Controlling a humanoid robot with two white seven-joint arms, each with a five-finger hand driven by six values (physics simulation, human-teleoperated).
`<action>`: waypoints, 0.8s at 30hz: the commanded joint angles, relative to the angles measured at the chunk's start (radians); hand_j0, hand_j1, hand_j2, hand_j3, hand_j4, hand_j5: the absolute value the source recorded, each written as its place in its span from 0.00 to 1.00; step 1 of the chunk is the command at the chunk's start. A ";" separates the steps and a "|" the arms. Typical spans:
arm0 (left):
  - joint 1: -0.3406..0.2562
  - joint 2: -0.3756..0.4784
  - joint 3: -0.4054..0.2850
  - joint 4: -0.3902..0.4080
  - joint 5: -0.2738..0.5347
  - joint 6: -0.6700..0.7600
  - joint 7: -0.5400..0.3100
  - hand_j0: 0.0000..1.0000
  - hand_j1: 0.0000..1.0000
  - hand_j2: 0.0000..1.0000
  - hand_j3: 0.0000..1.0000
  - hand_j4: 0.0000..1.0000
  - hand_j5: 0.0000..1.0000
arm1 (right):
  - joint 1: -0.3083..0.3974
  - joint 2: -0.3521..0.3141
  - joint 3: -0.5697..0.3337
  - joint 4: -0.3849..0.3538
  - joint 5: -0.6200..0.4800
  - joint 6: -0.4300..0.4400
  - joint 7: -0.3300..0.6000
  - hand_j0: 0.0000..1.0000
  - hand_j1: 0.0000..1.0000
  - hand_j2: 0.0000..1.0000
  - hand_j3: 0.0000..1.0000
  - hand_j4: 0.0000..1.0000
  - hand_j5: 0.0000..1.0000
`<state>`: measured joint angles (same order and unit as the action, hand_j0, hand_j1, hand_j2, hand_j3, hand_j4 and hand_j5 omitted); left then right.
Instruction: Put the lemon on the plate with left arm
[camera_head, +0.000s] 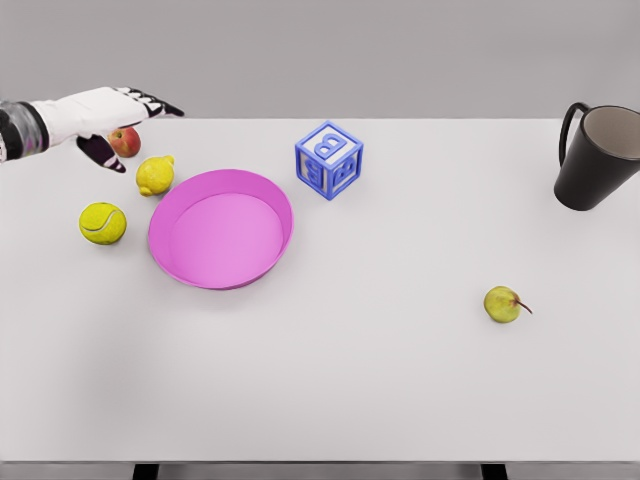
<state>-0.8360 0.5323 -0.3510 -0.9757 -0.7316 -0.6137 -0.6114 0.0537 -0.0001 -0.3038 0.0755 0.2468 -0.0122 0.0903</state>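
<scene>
Up at the far left of the white tabletop, the left hand comes in from the picture's left edge, white with black-tipped fingers stretched out flat and a dark thumb hanging below; it is spread and grips nothing. It hovers over a small red apple, which sits partly under the palm. Just in front of the apple lies the bumpy yellow lemon, resting on the tabletop just beside the left rim of the round shallow pink plate; whether the two touch cannot be told. The plate carries nothing. A yellow-green tennis ball rests near the plate's left side, below the lemon. Behind the plate's right rim stands a blue letter block, turned with a corner toward me. A black mug leans at the right edge, and a small green pear lies well apart, toward the right front.
</scene>
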 joint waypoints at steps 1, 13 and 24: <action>0.000 -0.015 0.001 0.003 -0.029 0.003 0.001 1.00 1.00 1.00 1.00 1.00 1.00 | 0.000 0.000 0.000 0.001 0.000 0.000 0.000 1.00 1.00 1.00 1.00 1.00 1.00; -0.018 -0.057 0.000 0.084 -0.137 0.003 0.001 1.00 1.00 1.00 1.00 1.00 1.00 | 0.000 0.000 0.000 0.001 0.000 0.000 0.000 1.00 1.00 1.00 1.00 1.00 1.00; -0.031 -0.075 -0.002 0.126 -0.158 0.003 0.001 1.00 1.00 1.00 1.00 1.00 1.00 | 0.000 0.000 0.000 0.001 0.000 0.000 0.000 1.00 1.00 1.00 1.00 1.00 1.00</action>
<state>-0.8667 0.4598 -0.3534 -0.8517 -0.8934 -0.6137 -0.6114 0.0537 -0.0001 -0.3038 0.0761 0.2468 -0.0122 0.0903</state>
